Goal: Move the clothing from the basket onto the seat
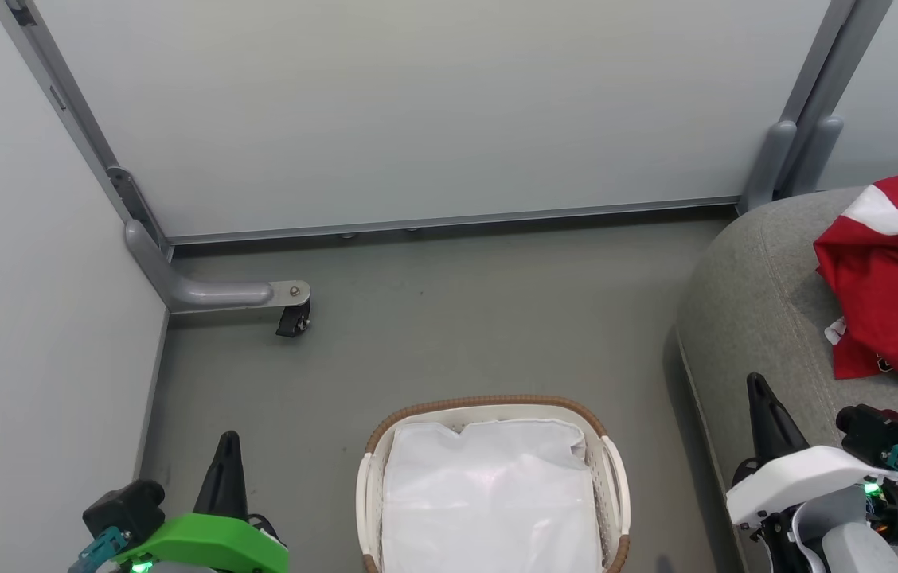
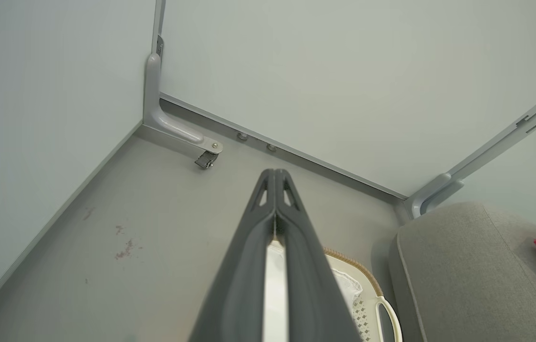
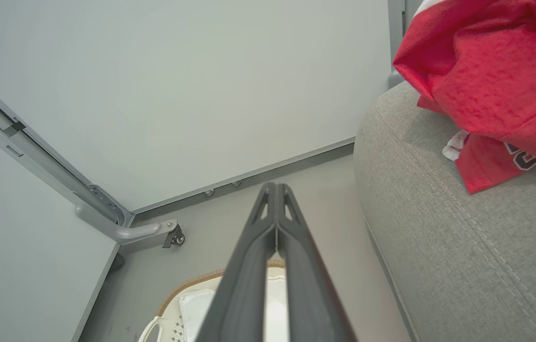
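The big grey seat [image 1: 759, 318] is on the right. The basket [image 1: 489, 403] stands on the grey floor [image 1: 417, 342] near it, with a strip of floor between them. The basket is cream-white with little holes, a brown woven rim and white handles. Inside it lies a plain white cloth [image 1: 489, 493], spread flat.

The clothing [image 1: 895, 302] sits in a crumpled heap on top of the seat. It is bright red with a white stripe and some white trim.

The left gripper [image 1: 228, 439] is closed tight with nothing in it, over the floor to the left of the basket. The right gripper [image 1: 757, 382] is closed tight and empty too, by the edge of the seat.
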